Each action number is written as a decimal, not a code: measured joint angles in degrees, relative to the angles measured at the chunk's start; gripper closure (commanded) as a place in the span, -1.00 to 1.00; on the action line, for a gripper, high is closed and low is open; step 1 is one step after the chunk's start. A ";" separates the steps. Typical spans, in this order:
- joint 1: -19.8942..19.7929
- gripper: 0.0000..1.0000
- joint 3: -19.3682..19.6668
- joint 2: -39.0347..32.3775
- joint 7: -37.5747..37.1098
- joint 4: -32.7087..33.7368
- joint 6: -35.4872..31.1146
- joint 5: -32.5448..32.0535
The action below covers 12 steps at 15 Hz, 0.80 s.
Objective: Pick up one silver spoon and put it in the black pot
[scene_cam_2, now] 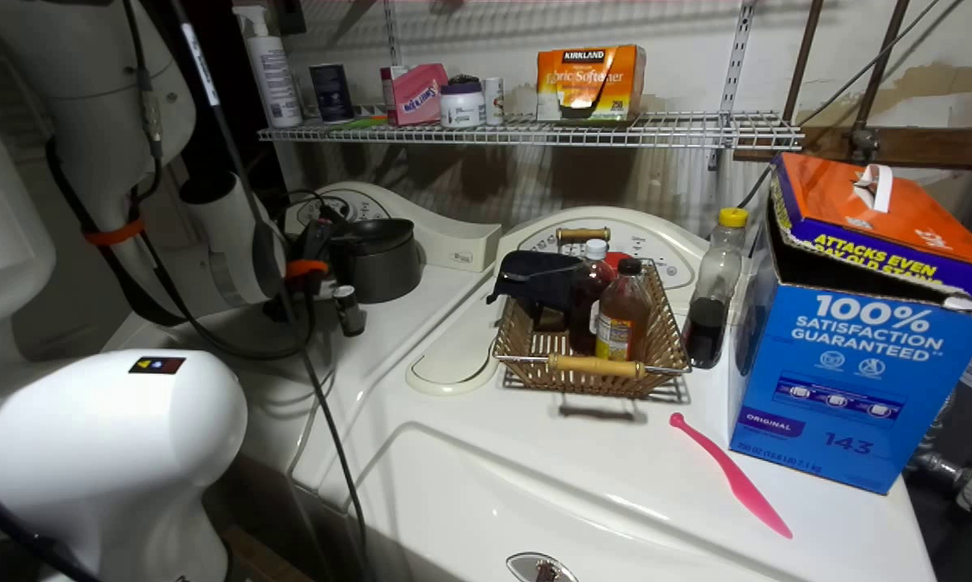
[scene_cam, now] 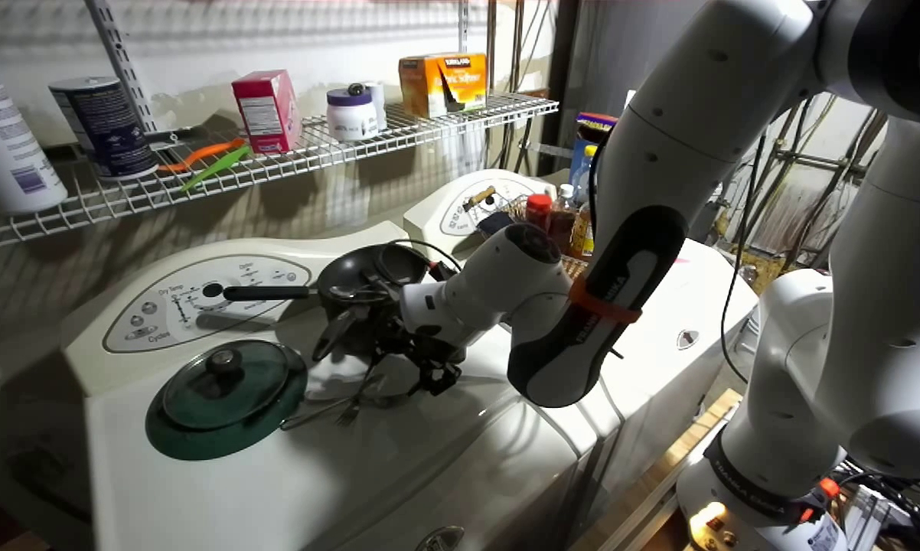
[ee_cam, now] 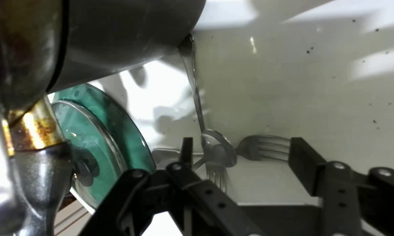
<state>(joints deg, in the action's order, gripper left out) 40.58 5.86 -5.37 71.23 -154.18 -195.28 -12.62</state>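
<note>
In the wrist view a silver spoon (ee_cam: 218, 149) lies across a pile of cutlery on the white machine top. Its bowl is between the spread jaws, nearer the left finger, which hides part of its handle. My gripper (ee_cam: 241, 147) is open, with a gap on both sides of the spoon bowl. A fork (ee_cam: 265, 147) points toward the right finger, and another fork (ee_cam: 216, 175) shows below the bowl. The black pot (scene_cam: 353, 279) stands behind the cutlery, close beside the wrist; its dark wall (scene_cam_2: 385, 271) shows in an exterior view. The arm partly covers it.
A dark green lid (scene_cam: 223, 390) with a knob lies left of the cutlery. A long black handle (scene_cam: 269, 293) juts out left, and another handle (scene_cam: 337, 334) sticks out toward the front. A small jar (scene_cam_2: 348, 311) and a basket of bottles (scene_cam_2: 591, 372) stand farther along.
</note>
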 measured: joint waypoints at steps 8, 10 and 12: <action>9.61 -0.72 4.28 -3.48 8.22 1.24 -0.49 9.15; 12.25 -0.71 5.83 -4.03 9.88 1.77 -0.62 11.05; 14.62 -0.72 7.21 -4.55 10.87 2.19 -0.73 12.54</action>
<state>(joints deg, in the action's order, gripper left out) 55.20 13.07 -9.93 82.10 -151.99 -196.00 -0.08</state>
